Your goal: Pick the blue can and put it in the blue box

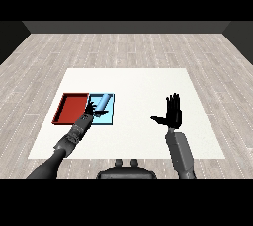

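The white table (148, 79) is a flat, smooth rectangle standing on a floor of pale wooden planks (123, 47). On its left part two shallow square trays lie side by side and touch along one edge: the red tray (69, 116) at about 9 o'clock from the table's middle, and the light blue tray (109, 117) just to the right of it. Both have low, thin walls and a plain matt bottom.

The blue can (102, 103) is a small smooth cylinder. It lies on its side inside the light blue tray, tilted, with its upper end pointing toward 1 o'clock. Its colour is almost the same as the tray's.

The left hand (91, 107) is over the left edge of the blue tray, just beside the lower end of the can. Its black fingers look spread, but I cannot tell whether they touch or hold the can. The grey forearm (74, 133) behind it runs down toward 7 o'clock.

The right hand (172, 114) is well apart, at 3 o'clock. It is released, fingers straight and pointing to 12 o'clock, thumb out to the left, holding nothing.
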You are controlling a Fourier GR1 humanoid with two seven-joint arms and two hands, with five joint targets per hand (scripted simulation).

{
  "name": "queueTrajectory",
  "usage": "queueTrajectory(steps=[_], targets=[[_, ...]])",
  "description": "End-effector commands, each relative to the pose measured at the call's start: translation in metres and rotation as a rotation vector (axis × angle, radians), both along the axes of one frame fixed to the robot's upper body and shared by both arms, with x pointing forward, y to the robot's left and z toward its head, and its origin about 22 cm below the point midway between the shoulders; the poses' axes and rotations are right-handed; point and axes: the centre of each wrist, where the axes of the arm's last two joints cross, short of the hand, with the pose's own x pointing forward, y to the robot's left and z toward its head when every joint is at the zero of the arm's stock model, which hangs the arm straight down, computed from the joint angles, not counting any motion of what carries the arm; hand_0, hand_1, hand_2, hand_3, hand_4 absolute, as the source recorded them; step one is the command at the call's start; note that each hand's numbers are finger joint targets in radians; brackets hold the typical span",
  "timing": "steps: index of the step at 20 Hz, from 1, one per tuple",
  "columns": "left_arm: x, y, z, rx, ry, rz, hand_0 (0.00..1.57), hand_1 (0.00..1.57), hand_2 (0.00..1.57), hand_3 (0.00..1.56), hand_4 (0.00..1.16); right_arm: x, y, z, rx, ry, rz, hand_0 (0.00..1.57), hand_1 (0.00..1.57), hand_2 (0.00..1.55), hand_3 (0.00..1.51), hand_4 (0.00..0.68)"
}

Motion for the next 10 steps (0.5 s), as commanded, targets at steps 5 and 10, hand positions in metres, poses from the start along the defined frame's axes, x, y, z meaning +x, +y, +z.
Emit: queueTrajectory(steps=[5, 10], targets=[[-0.006, -0.007, -0.007, 0.023, -0.107, 0.05, 0.0, 0.0, 0.0, 0.0, 0.0, -0.003, 0.017, 0.009, 0.004, -0.019, 0.015, 0.0, 0.0, 0.0, 0.0, 0.0], [0.013, -0.004, 0.019, -0.047, -0.391, -0.05, 0.0, 0.0, 0.0, 0.0, 0.0, -0.005, 0.009, 0.004, -0.05, -0.019, 0.05, 0.0, 0.0, 0.0, 0.0, 0.0]])
